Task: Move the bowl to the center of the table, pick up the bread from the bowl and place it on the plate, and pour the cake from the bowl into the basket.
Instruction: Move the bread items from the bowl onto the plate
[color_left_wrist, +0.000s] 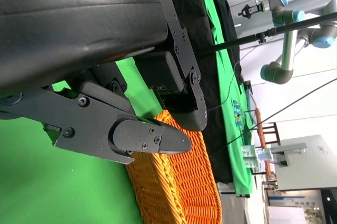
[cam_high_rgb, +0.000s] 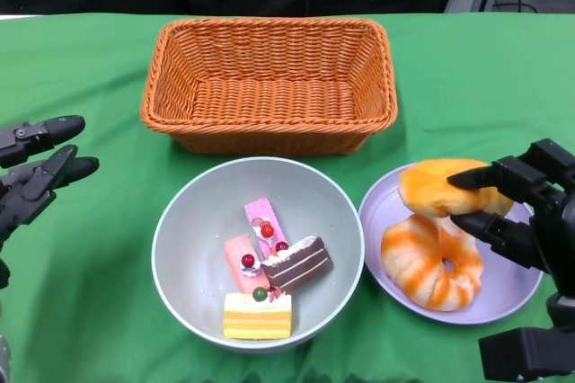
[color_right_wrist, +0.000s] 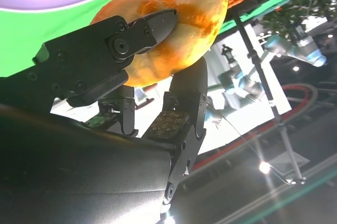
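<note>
The right hand reaches in from the lower right, fingers pinching a bread roll. The left hand hovers at the left edge, fingers apart, holding nothing.

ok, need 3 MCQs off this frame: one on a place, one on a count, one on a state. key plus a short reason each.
1. Where does the basket stand relative to the bowl?
A. beyond it, farther from the robot
B. to its left
C. stacked inside it

2. How many cake pieces lie in the bowl?
A. two
B. four
C. six

3. What is the right hand doing?
A. resting flat on the cloth
B. gripping the basket rim
C. holding a bread piece over the plate

Key: 1 A, the basket sits behind the bowl in the head view. 2 B, two pink, one chocolate, one yellow. 3 C, its fingers clasp the bread above the plate, where another bread lies.
</note>
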Controlling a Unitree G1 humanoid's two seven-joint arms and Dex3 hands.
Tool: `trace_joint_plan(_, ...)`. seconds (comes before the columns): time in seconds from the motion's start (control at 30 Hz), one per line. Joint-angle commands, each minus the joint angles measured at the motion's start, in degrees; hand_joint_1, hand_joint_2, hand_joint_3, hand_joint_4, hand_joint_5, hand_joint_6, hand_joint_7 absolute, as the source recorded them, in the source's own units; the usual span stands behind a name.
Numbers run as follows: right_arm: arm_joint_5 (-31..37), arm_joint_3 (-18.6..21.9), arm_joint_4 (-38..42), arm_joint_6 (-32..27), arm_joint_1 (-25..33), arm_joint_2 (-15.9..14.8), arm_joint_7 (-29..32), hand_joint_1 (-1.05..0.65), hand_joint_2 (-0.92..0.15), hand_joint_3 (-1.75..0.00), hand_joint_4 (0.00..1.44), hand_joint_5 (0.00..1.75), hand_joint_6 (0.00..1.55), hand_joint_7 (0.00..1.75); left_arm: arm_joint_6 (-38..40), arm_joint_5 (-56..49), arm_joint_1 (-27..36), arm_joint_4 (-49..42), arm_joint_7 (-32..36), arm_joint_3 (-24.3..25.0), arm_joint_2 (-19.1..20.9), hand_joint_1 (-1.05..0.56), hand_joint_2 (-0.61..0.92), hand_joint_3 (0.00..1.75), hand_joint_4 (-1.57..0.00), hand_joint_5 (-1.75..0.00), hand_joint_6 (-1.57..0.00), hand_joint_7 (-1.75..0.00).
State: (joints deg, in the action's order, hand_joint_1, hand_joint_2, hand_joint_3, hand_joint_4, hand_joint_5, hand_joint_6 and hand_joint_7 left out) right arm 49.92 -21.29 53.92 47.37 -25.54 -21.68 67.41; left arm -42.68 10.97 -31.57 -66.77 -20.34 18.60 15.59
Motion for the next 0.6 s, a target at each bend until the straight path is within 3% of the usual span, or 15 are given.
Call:
trace_joint_plan(0.03, -1.7, 0.3, 1.8, -0.7, -0.3, 0.2, -0.1, 0.06, -0.87, -0.09, 0.9, 1.22, 0.99, 0.77, -0.5, 0.1, -0.8, -0.1, -1.0, 0.1, 1.2, -0.43, 0.92, 0.23, -1.17, -0.01, -1.11, 0.0)
trace_joint_plan(0.6, -4.6, -0.1, 8.3, -4.0, -1.7, 2.6, -1.0, 0.05, -0.83, -0.13, 0.88, 1.28, 1.04, 0.67, -2.5, 0.9, -0.2, 1.1, -4.7, -0.2, 0.1, -0.45, 0.92, 0.22, -1.17, -0.01, -1.12, -0.01)
